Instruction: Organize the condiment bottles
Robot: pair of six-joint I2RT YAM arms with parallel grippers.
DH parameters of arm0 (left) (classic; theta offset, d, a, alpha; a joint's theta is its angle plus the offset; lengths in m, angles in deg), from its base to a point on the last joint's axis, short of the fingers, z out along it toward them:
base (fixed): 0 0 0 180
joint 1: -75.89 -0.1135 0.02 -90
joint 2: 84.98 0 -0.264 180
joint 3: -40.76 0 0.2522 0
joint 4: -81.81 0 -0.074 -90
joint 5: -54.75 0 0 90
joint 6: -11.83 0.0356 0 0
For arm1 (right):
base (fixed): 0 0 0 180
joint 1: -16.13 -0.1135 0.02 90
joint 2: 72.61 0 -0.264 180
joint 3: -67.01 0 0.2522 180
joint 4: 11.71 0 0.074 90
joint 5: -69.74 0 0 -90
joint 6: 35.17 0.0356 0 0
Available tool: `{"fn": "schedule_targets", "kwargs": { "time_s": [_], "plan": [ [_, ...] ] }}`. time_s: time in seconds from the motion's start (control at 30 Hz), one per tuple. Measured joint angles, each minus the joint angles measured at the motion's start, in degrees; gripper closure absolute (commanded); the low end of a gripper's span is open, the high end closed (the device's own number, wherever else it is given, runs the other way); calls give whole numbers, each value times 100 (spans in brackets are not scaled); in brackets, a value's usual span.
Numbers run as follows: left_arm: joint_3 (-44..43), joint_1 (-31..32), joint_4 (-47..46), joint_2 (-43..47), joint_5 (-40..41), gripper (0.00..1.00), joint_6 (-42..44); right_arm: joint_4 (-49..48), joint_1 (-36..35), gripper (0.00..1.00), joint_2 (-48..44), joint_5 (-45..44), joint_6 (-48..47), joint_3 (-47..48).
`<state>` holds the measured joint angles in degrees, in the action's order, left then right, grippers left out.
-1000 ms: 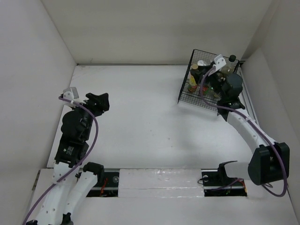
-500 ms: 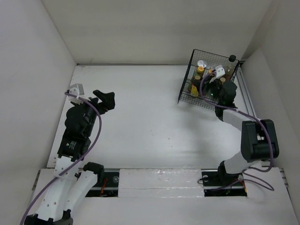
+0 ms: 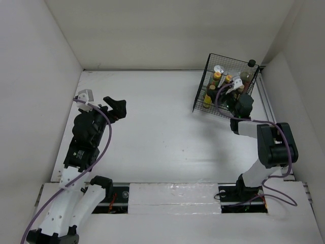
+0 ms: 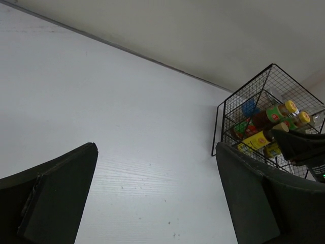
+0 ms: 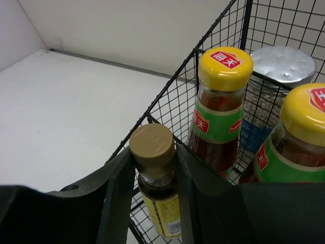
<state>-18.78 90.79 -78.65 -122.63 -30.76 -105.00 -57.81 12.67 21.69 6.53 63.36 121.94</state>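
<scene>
The condiment bottles stand in a black wire basket [image 3: 201,109] at the far right. My right gripper [image 5: 155,155] is shut on a small dark bottle [image 5: 152,145] with a tan cap and yellow label, at the basket's near corner. Behind it stand two yellow-capped red sauce bottles [image 5: 222,68] [image 5: 304,114] and a silver-lidded shaker [image 5: 283,63]. From above, a tall dark black-capped bottle [image 3: 249,70] shows at the basket's back right. My left gripper [image 3: 118,105] hangs open over the left of the table with nothing in it, its fingers [image 4: 61,188] wide apart.
White walls close in the table on three sides. The basket [image 4: 221,127] sits close to the right wall. The right arm's elbow [image 3: 274,145] is folded up just in front of the basket.
My left gripper has opened wide and shifted slightly right. The right arm has folded in toward the basket, and its gripper has kept its grip.
</scene>
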Motion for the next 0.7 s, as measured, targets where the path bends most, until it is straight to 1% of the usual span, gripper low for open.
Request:
{"fn": "schedule_targets", "kwargs": {
  "time_s": [0.03, 0.23, 0.27, 0.37, 0.4, 0.47, 0.5, 0.57, 0.6, 0.7],
  "plan": [
    [0, 0, 0, -13, -7, 1, -2, -31, 0, 61, 11, -2, 15, -33],
    [0, 0, 0, -76, -66, 1, 28, -240, -15, 44, 87, -68, 70, -223],
    [2, 0, -2, -83, -79, 1, 37, -251, -22, 39, 85, -87, 81, -229],
    [0, 0, 0, -111, -109, 1, 44, -280, -37, 30, 61, -125, 85, -254],
    [0, 0, 0, -118, -114, 1, 44, -275, -42, 24, 28, -146, 85, -273],
    [0, 0, 2, -118, -127, 1, 50, -245, -42, 19, -63, -179, 70, -278],
    [0, 0, 2, -116, -129, 1, 63, -197, -42, 11, -144, -190, 61, -278],
    [0, 0, 2, -107, -149, 1, 81, -50, -42, 3, -400, -254, 20, -278],
    [0, 0, 2, -107, -160, 1, 92, 79, -42, 0, -579, -293, -33, -273],
    [0, 0, 2, -107, -251, 1, 118, 608, -94, 0, -1244, -507, -284, -168]
  ]
}}
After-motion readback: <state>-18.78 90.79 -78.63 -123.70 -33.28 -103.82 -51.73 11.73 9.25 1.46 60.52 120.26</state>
